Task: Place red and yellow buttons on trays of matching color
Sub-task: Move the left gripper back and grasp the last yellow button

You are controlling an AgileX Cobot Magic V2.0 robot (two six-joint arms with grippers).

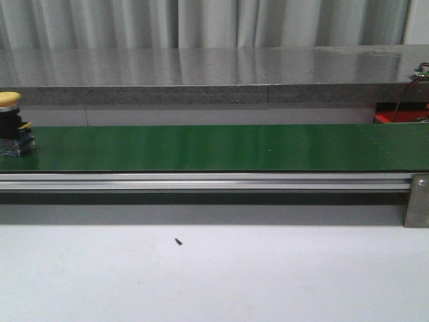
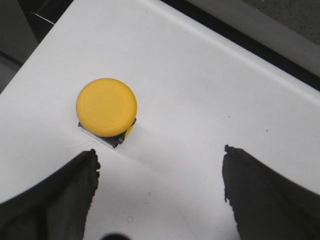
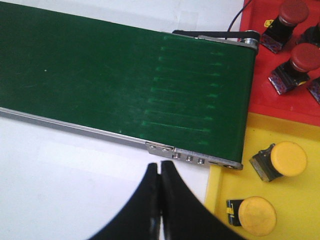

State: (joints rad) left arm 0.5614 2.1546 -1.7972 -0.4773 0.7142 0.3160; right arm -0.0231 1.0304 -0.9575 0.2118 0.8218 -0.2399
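A yellow button (image 2: 106,107) stands upright on the white table (image 2: 200,90), at about eleven o'clock from the released left gripper (image 2: 159,170), while the right gripper (image 3: 160,175) is clenched, empty.

We see the green belt (image 1: 221,147) bare along nearly its whole run, so a gripper could cross it freely; only a yellow button (image 1: 13,124) stands on it at its left end. Beyond its right end, the red tray (image 3: 280,107) and yellow tray (image 3: 300,200) carry buttons with open floor between them.
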